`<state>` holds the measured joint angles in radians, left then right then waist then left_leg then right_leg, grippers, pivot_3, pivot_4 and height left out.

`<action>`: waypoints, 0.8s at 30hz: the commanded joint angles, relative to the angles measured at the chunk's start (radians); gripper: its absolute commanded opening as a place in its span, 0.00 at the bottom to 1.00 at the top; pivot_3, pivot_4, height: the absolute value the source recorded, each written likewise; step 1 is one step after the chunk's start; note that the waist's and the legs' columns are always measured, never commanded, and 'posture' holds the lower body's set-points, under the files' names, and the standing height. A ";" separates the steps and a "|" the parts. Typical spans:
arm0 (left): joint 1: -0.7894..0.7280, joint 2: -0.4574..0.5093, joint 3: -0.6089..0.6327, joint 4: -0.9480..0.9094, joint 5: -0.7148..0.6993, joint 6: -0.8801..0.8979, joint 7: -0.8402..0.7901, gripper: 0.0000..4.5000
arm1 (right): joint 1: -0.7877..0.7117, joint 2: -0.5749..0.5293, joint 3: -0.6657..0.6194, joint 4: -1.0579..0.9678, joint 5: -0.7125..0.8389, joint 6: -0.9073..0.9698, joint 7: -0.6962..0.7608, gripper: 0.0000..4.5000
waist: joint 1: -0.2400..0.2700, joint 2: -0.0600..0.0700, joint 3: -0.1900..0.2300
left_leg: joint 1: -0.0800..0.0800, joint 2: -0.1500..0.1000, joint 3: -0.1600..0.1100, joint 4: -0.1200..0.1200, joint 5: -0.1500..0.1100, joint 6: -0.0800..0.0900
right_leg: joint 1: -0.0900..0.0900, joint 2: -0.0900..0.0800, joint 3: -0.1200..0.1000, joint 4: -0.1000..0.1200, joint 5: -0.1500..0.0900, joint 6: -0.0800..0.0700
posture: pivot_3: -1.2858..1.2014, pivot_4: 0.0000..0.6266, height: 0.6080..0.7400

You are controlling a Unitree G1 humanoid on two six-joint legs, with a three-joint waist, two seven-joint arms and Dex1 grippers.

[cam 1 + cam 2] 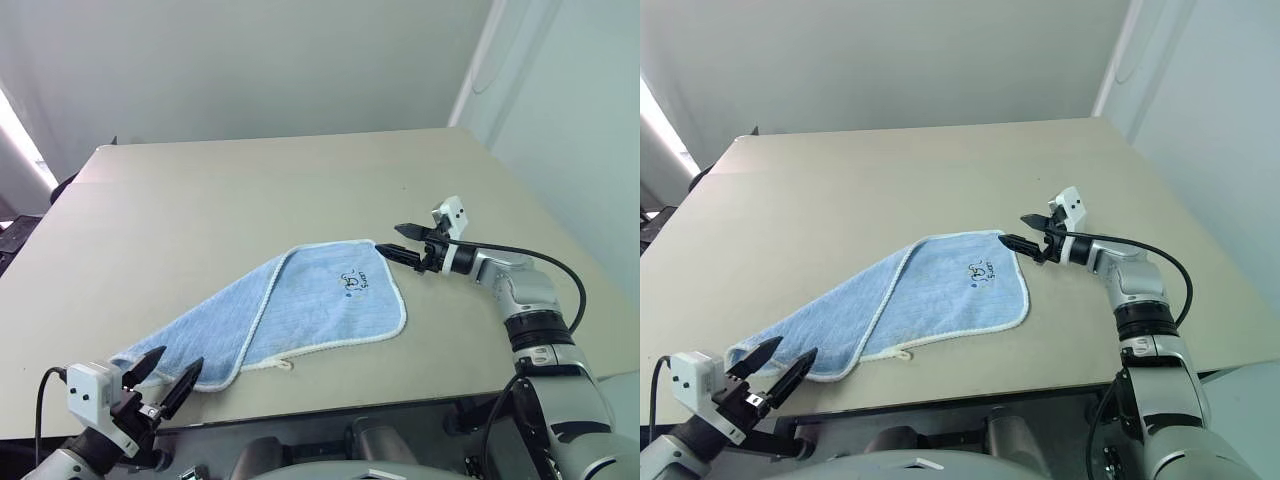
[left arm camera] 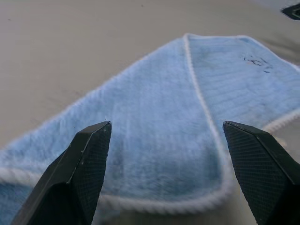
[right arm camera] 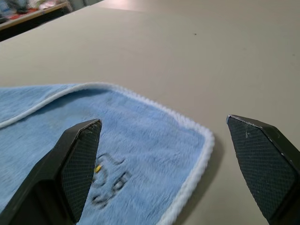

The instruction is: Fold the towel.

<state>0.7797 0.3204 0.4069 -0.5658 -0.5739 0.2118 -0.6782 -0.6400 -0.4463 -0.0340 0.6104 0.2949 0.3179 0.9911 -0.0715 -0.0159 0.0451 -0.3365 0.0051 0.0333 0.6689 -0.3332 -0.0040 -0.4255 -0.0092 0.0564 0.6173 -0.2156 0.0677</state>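
On a beige table [image 1: 200, 200] by pale walls [image 1: 250, 60], the towel [image 1: 300, 305] lies between both wide-open, empty grippers.

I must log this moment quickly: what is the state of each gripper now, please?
Left gripper: open, holding nothing, near the towel's closest corner.
Right gripper: open, holding nothing, at the towel's far right corner.
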 commanded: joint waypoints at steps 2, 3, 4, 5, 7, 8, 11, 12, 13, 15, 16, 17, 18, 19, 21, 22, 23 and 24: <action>0.022 -0.006 -0.013 -0.062 0.021 -0.032 0.016 0.89 | -0.121 0.049 0.017 0.139 -0.048 -0.036 -0.045 0.99 | -0.001 0.000 0.000 | 0.000 0.000 0.000 0.000 0.000 0.000 | 0.000 0.000 0.000 0.000 0.000 0.000 | 0.52 0.00 1.00; 0.026 -0.006 -0.017 -0.065 0.027 -0.034 0.016 0.89 | -0.141 0.061 0.025 0.174 -0.062 -0.041 -0.055 0.99 | -0.001 0.000 0.000 | 0.000 0.000 0.000 0.000 0.000 0.000 | 0.000 0.000 0.000 0.000 0.000 0.000 | 0.52 0.00 1.00; 0.029 -0.004 -0.021 -0.068 0.034 -0.036 0.015 0.89 | -0.165 0.073 0.035 0.214 -0.077 -0.038 -0.063 0.99 | -0.002 0.000 0.000 | 0.000 0.000 0.000 0.000 0.000 0.000 | 0.000 0.000 0.000 0.000 0.000 0.000 | 0.52 0.00 1.00; 0.030 -0.003 -0.024 -0.071 0.038 -0.038 0.016 0.89 | -0.186 0.085 0.041 0.251 -0.090 -0.037 -0.069 0.99 | -0.002 0.001 0.000 | 0.000 0.000 0.000 0.000 0.000 0.000 | 0.000 0.000 0.000 0.000 0.000 -0.001 | 0.52 0.00 1.00; 0.023 -0.002 -0.029 -0.075 0.041 -0.039 0.022 0.89 | -0.225 0.105 0.055 0.332 -0.126 -0.053 -0.099 0.99 | -0.003 0.001 0.000 | -0.001 0.000 0.000 0.000 0.000 0.000 | 0.000 0.000 0.000 -0.001 0.001 -0.002 | 0.52 0.00 1.00; 0.016 0.000 -0.032 -0.077 0.042 -0.037 0.026 0.89 | -0.243 0.115 0.060 0.376 -0.144 -0.068 -0.121 0.99 | -0.004 0.001 0.000 | -0.001 0.000 0.000 0.000 0.000 0.000 | -0.001 0.000 0.000 -0.001 0.002 -0.002 | 0.52 0.00 1.00; -0.004 0.006 -0.043 -0.077 0.047 -0.036 0.035 0.89 | -0.291 0.143 0.057 0.483 -0.178 -0.102 -0.186 0.99 | -0.002 0.001 0.000 | -0.001 0.000 0.000 0.000 0.000 0.000 | -0.001 0.000 0.000 -0.001 0.002 -0.003 | 0.52 0.00 1.00; -0.010 0.009 -0.044 -0.075 0.049 -0.035 0.036 0.89 | -0.304 0.150 0.055 0.508 -0.186 -0.106 -0.199 0.99 | -0.003 0.001 0.000 | -0.001 0.000 0.000 0.000 0.000 0.000 | -0.001 0.000 0.000 -0.001 0.002 -0.003 | 0.52 0.00 1.00; -0.015 0.012 -0.044 -0.072 0.050 -0.034 0.038 0.89 | -0.315 0.156 0.053 0.532 -0.194 -0.109 -0.214 0.99 | -0.004 0.001 0.000 | -0.001 0.000 0.000 0.000 0.000 0.000 | -0.001 0.000 0.000 -0.001 0.002 -0.003 | 0.52 0.00 1.00; -0.030 0.022 -0.041 -0.068 0.051 -0.031 0.041 0.89 | -0.330 0.167 0.059 0.580 -0.220 -0.110 -0.260 0.99 | -0.006 0.001 0.000 | -0.001 0.000 0.000 0.000 0.000 0.000 | -0.001 0.000 0.000 -0.001 0.002 -0.003 | 0.52 0.00 1.00; -0.037 0.026 -0.040 -0.068 0.049 -0.028 0.041 0.89 | -0.330 0.171 0.066 0.596 -0.235 -0.118 -0.276 0.99 | -0.007 0.001 0.000 | -0.001 0.000 0.000 0.000 0.000 0.000 | -0.001 0.000 0.000 0.000 0.002 -0.003 | 0.52 0.00 1.00; -0.042 0.031 -0.038 -0.069 0.047 -0.026 0.041 0.89 | -0.330 0.175 0.070 0.607 -0.246 -0.122 -0.282 0.99 | -0.008 0.001 -0.001 | -0.001 0.000 0.000 0.000 0.000 0.000 | -0.001 0.000 0.000 0.000 0.002 -0.003 | 0.52 0.00 1.00; -0.046 0.036 -0.036 -0.068 0.047 -0.025 0.041 0.89 | -0.329 0.178 0.073 0.615 -0.254 -0.122 -0.282 0.99 | -0.010 0.001 -0.002 | -0.001 0.000 0.000 0.000 0.000 0.000 | 0.000 0.000 0.000 0.000 0.002 -0.003 | 0.52 0.00 1.00; -0.050 0.041 -0.033 -0.067 0.044 -0.022 0.041 0.89 | -0.325 0.181 0.072 0.619 -0.262 -0.132 -0.295 0.96 | -0.011 0.001 -0.003 | -0.001 0.000 0.000 0.000 0.000 0.000 | 0.000 0.000 0.000 0.000 0.002 -0.003 | 0.52 0.00 1.00; -0.056 0.051 -0.029 -0.066 0.039 -0.019 0.039 0.89 | -0.321 0.188 0.064 0.624 -0.269 -0.145 -0.314 0.86 | -0.012 0.001 -0.003 | 0.000 0.000 0.000 0.000 0.000 0.000 | 0.001 0.000 0.000 0.000 0.002 -0.003 | 0.52 0.00 1.00; -0.059 0.056 -0.030 -0.065 0.039 -0.017 0.037 0.89 | -0.320 0.192 0.061 0.624 -0.271 -0.151 -0.322 0.78 | -0.012 0.001 -0.003 | 0.000 0.000 0.000 0.000 0.000 0.000 | 0.001 -0.001 0.000 0.000 0.002 -0.003 | 0.52 0.00 1.00; -0.062 0.060 -0.031 -0.064 0.039 -0.017 0.036 0.89 | -0.319 0.196 0.057 0.624 -0.272 -0.154 -0.331 0.70 | -0.013 0.001 -0.004 | 0.000 0.000 0.000 0.000 0.000 0.000 | 0.001 0.000 0.000 0.000 0.002 -0.003 | 0.52 0.00 1.00; -0.064 0.064 -0.032 -0.063 0.040 -0.016 0.036 0.89 | -0.319 0.200 0.053 0.625 -0.272 -0.157 -0.340 0.62 | -0.014 0.001 -0.004 | 0.000 0.000 0.000 0.000 0.000 0.000 | 0.001 0.000 0.000 0.000 0.002 -0.003 | 0.52 0.00 1.00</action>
<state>0.7251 0.3730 0.3672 -0.6033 -0.5251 0.1988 -0.6397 -0.9457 -0.2551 0.0285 1.2225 0.0280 0.1656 0.6636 -0.0858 -0.0144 0.0415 -0.3369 0.0049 0.0327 0.6689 -0.3331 -0.0039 -0.4245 -0.0096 0.0566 0.6172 -0.2134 0.0647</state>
